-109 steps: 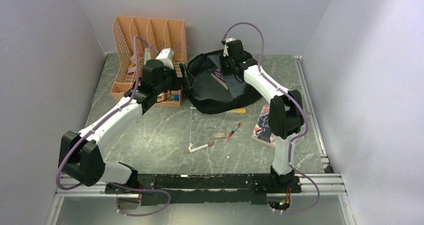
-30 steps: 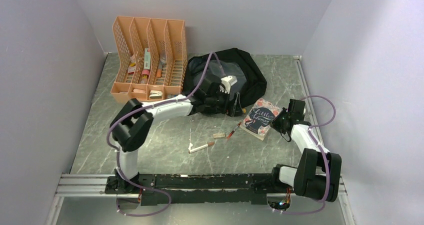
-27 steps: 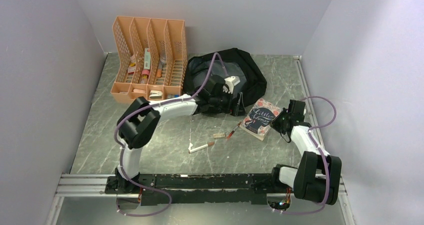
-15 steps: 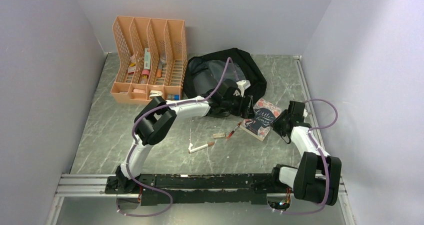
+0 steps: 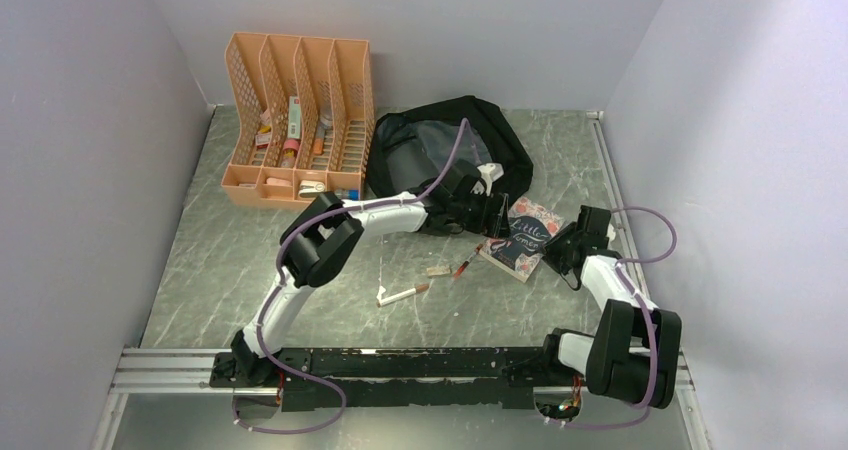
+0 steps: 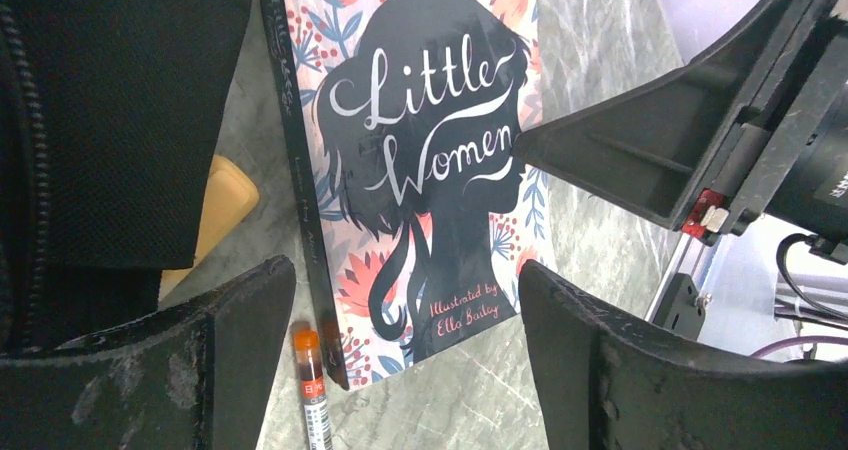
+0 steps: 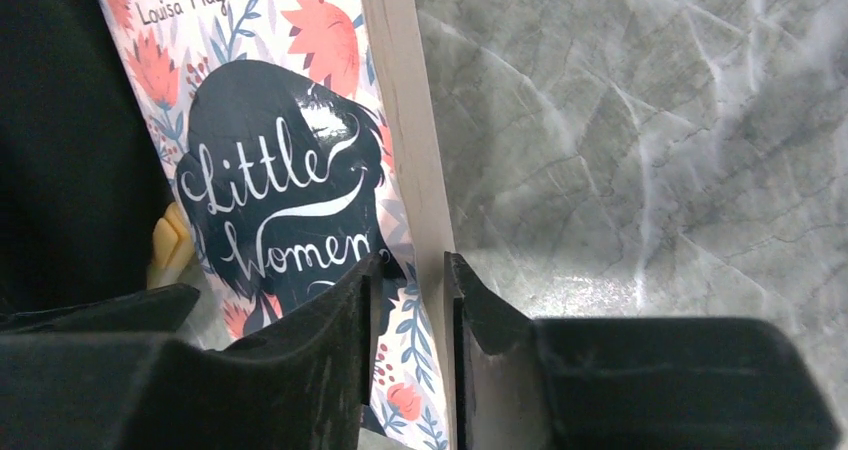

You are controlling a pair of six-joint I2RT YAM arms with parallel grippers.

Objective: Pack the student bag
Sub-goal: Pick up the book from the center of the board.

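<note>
The student bag lies open at the back of the table, a black fabric dome. In front of it on the table lies a "Little Women" book, face up. My left gripper hovers over the book's near left corner; in the left wrist view it is open and empty above the book. My right gripper is at the book's right edge. In the right wrist view its jaws stand slightly apart on either side of the page edge of the book.
An orange-capped pen lies beside the book's spine, and a yellow block sits against the bag. More pens lie mid-table. A peach file organizer stands back left. A rail borders the right side.
My left arm has swept right from the bag's left side to the book. The right gripper's jaws are closing on the book's edge. The book has shifted left and turned.
</note>
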